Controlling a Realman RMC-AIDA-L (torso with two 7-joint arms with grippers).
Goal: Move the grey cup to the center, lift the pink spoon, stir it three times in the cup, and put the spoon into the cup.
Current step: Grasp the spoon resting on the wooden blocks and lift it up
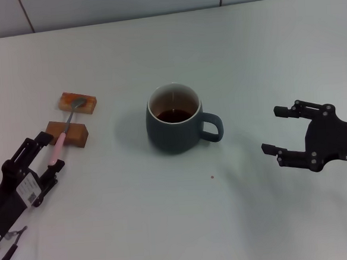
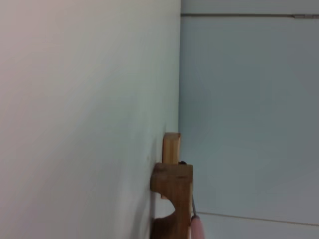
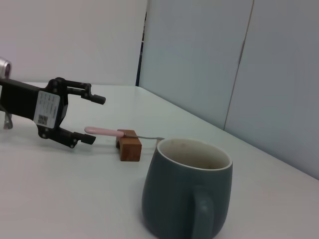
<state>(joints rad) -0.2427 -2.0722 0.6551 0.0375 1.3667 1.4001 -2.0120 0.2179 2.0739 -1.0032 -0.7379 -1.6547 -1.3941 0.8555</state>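
Your table (image 1: 168,225) carries the cup (image 1: 173,127) at centre, handle toward the released right gripper (image 1: 279,132). Your left gripper (image 1: 49,152), also released, straddles the spoon (image 1: 60,142), which spans two blocks (image 1: 68,132), bowl pointing away.

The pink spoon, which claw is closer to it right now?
Left. The left claw is open around the pink spoon handle's end. The right claw is open far across the table, beyond the grey cup.

Open white tabletop (image 1: 186,224) surrounds the dark grey-blue ceramic mug (image 1: 174,119). Two brown wooden blocks (image 1: 68,133) carrying the slim pink-handled spoon (image 1: 65,133) obstruct the left side.
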